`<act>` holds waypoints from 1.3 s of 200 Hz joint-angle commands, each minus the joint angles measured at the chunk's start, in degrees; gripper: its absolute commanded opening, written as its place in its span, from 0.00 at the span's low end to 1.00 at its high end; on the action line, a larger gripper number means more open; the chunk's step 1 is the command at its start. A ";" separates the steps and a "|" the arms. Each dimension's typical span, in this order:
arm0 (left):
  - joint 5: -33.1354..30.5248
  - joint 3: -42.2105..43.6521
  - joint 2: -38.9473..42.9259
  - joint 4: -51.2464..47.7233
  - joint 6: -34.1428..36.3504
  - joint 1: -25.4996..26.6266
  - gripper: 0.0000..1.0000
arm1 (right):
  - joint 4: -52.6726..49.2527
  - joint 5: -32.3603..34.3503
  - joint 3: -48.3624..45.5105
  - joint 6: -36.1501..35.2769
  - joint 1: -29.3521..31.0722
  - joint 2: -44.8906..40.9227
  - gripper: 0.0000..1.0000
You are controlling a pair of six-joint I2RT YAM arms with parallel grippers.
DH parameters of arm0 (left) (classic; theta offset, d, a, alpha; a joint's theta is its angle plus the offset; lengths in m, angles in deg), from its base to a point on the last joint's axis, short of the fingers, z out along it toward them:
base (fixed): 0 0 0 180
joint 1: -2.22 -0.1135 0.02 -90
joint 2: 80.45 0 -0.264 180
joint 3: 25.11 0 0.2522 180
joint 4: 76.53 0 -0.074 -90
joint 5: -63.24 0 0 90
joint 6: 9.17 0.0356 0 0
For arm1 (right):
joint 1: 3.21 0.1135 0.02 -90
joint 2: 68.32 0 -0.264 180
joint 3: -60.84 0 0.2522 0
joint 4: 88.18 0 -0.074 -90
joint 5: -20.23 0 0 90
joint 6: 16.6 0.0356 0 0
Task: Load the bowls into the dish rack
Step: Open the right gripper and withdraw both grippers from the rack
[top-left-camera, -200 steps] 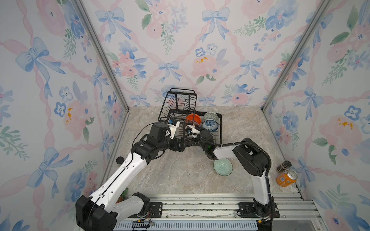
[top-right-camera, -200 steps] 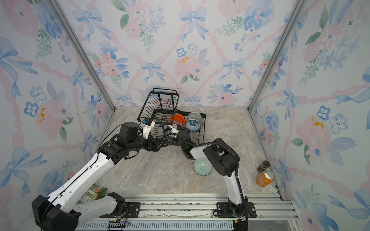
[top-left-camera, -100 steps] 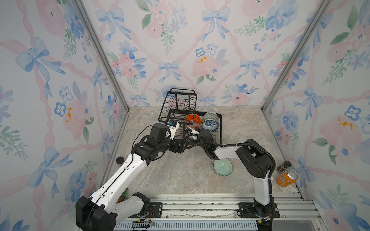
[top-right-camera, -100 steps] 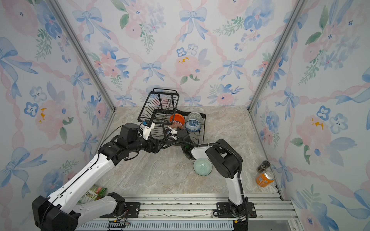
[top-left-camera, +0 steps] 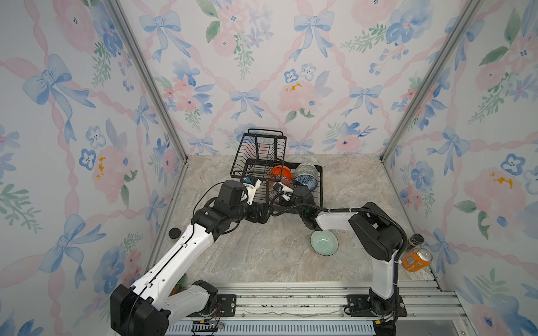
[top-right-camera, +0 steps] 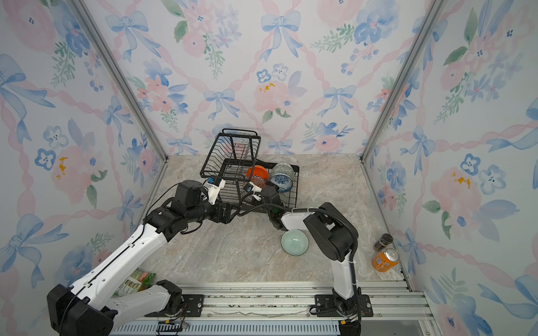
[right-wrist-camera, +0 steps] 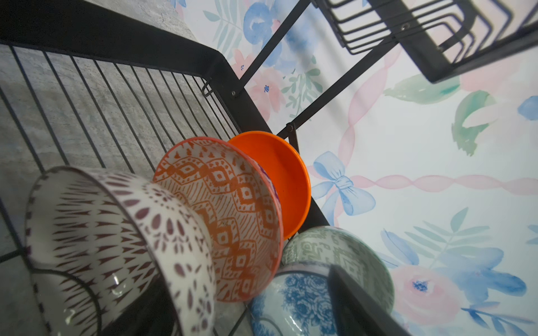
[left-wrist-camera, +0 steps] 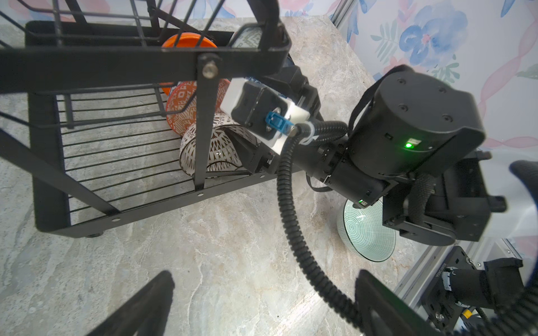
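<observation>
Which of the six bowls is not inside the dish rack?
The pale mint green bowl: it stands upright on the table, while the other five lie in the dish rack.

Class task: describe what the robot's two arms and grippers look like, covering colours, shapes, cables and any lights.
The left arm and right arm share white link shells with rounded black joint housings. A ribbed black cable hose runs along the right arm, whose black cylindrical joint shows a green light. The left gripper has black tapered fingers.
</observation>
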 commanded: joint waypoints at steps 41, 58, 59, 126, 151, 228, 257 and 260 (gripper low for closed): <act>-0.58 3.09 0.10 0.73 -0.86 -0.15 0.98 | 0.08 -1.19 -4.10 0.97 -0.96 -6.62 0.99; -0.70 3.43 0.05 1.03 -0.95 -0.15 0.98 | -0.16 -1.38 -5.27 1.06 -1.06 -8.20 0.98; -0.69 3.44 0.03 1.01 -0.95 -0.11 0.98 | -0.17 -1.38 -5.39 1.11 -1.05 -8.31 0.98; -1.72 4.12 1.05 1.26 -1.74 -0.15 0.98 | -0.41 -0.90 -10.67 2.07 -1.14 -14.99 0.97; -2.42 5.22 2.22 1.28 -2.48 -0.07 0.98 | -1.16 -0.11 -14.12 3.65 -0.99 -20.53 0.97; -12.10 8.02 5.11 1.36 -7.51 9.35 0.98 | -31.12 1.52 -17.28 20.44 0.17 -47.12 0.97; -16.76 7.06 3.08 1.65 -11.05 16.85 0.98 | -49.12 -0.05 -14.69 29.14 0.03 -55.49 0.97; -17.03 6.93 2.77 1.75 -11.52 17.47 0.98 | -50.75 -0.24 -14.52 29.91 0.04 -56.22 0.97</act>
